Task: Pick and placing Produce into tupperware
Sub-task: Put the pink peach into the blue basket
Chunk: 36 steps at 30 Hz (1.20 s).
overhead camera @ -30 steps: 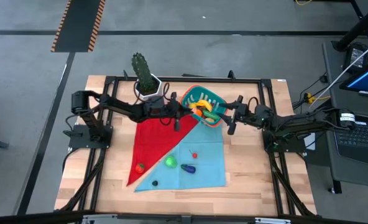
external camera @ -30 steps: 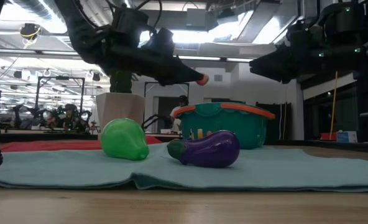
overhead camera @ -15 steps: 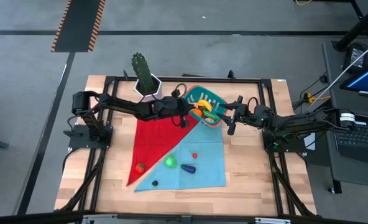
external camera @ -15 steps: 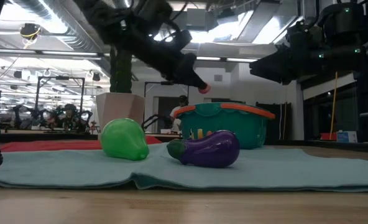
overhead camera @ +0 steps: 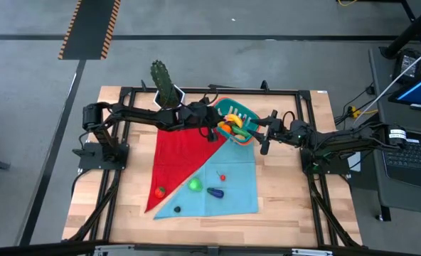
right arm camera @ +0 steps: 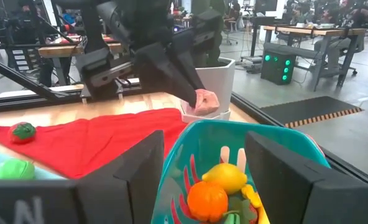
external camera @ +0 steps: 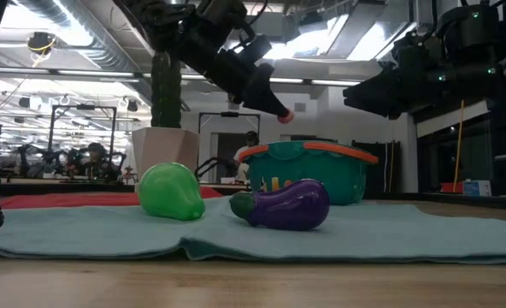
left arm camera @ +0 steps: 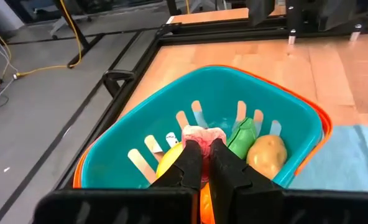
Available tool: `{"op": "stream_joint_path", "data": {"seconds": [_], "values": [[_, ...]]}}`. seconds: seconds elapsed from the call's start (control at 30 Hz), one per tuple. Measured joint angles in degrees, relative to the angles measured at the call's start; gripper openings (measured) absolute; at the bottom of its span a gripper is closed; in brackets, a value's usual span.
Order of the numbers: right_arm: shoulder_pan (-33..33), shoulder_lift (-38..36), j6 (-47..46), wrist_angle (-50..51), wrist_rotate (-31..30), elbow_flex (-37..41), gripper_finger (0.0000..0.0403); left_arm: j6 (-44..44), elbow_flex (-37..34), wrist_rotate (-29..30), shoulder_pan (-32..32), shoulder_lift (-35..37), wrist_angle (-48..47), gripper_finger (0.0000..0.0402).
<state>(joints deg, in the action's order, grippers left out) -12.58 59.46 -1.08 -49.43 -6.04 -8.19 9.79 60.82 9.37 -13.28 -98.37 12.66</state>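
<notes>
The teal tupperware (overhead camera: 236, 114) with an orange rim stands at the far middle of the table. It holds a yellow lemon (right arm camera: 229, 177), an orange (right arm camera: 207, 200), a potato (left arm camera: 267, 154) and a green piece (left arm camera: 243, 134). My left gripper (overhead camera: 217, 129) is shut on a small pink piece (left arm camera: 202, 134) above the tub's left rim. My right gripper (overhead camera: 266, 132) is open just right of the tub, one finger off each side of its near end. A green pear (overhead camera: 195, 185), a purple eggplant (overhead camera: 215, 192) and other small produce lie on the cloths. My left gripper pinches the small pink piece (right arm camera: 206, 99) between its two fingertips (left arm camera: 190, 157). The fingers slant down from the table's left side. The piece is lifted clear, above the tub's open top.
A cactus in a white pot (overhead camera: 168, 96) stands just left of the tub, under my left arm. A red cloth (overhead camera: 178, 160) and a teal cloth (overhead camera: 232, 188) cover the table's middle. A red piece (overhead camera: 160, 191), a tiny red piece (overhead camera: 222, 177) and a dark blue piece (overhead camera: 177, 210) lie on them.
My left gripper has carried the pink piece toward the table's far edge, from above the red cloth to above the tub's left rim. It has stayed shut on the piece, which stays lifted clear.
</notes>
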Motion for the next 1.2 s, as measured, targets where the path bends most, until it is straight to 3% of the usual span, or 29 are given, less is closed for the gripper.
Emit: {"op": "stream_joint_path", "data": {"seconds": [0.27, 0.43, 0.7, 0.9, 1.2], "values": [[0.0, 0.0, 0.1, -0.1, 0.0, 0.0, 0.0225, 1.3, 0.2, -2.2, -0.3, -0.9, 0.6, 0.0003], [0.0, 0.0, 0.1, -0.4, 0.1, 0.0, 0.0225, 1.7, 4.3, -5.7, -1.3, -5.5, 0.1, 0.0003], [0.0, -0.1, 0.1, 0.0, 0.1, -0.1, 0.0225, 3.1, 11.0, -8.1, -2.3, -9.7, -8.2, 0.0003], [0.0, -0.1, 0.3, 0.7, 0.1, -0.1, 0.0225, 4.1, 12.1, -9.4, -2.6, -9.8, -11.8, 0.0003], [0.0, -0.1, 0.2, 0.9, 0.0, -0.1, 0.0225, 4.1, 12.1, -9.3, -2.5, -9.8, -11.9, 0.0080]]}}
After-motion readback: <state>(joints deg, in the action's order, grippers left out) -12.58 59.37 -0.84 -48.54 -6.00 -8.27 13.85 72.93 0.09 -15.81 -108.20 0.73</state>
